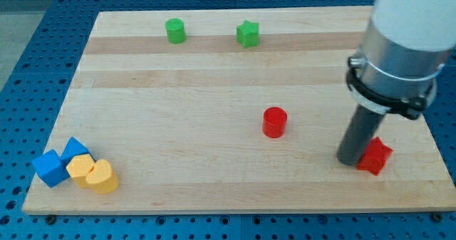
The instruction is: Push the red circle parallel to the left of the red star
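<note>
The red circle, a short cylinder, stands on the wooden board right of its middle. The red star lies near the board's bottom right corner. My tip rests on the board touching the red star's left side, to the right of and below the red circle. The arm's dark rod and white and grey body rise above it at the view's right.
A green circle and a green star sit near the board's top edge. Two blue blocks and two yellow blocks cluster at the bottom left corner. A blue perforated table surrounds the board.
</note>
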`<control>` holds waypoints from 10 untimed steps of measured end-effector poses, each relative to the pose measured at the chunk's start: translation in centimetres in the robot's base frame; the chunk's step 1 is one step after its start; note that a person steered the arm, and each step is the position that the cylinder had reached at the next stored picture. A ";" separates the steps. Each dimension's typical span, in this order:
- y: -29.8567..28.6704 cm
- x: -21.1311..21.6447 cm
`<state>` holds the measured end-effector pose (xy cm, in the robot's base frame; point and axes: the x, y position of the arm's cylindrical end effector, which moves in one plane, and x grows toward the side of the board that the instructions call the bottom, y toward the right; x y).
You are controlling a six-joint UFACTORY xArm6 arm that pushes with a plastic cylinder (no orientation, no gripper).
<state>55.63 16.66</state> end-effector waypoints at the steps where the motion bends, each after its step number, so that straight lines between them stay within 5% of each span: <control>1: 1.8 0.9; 2: 0.2 1.3; 3: -7.4 2.5; 5: -17.8 -5.5; 6: -16.2 -8.8; 10: -6.7 -1.4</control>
<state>54.23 9.91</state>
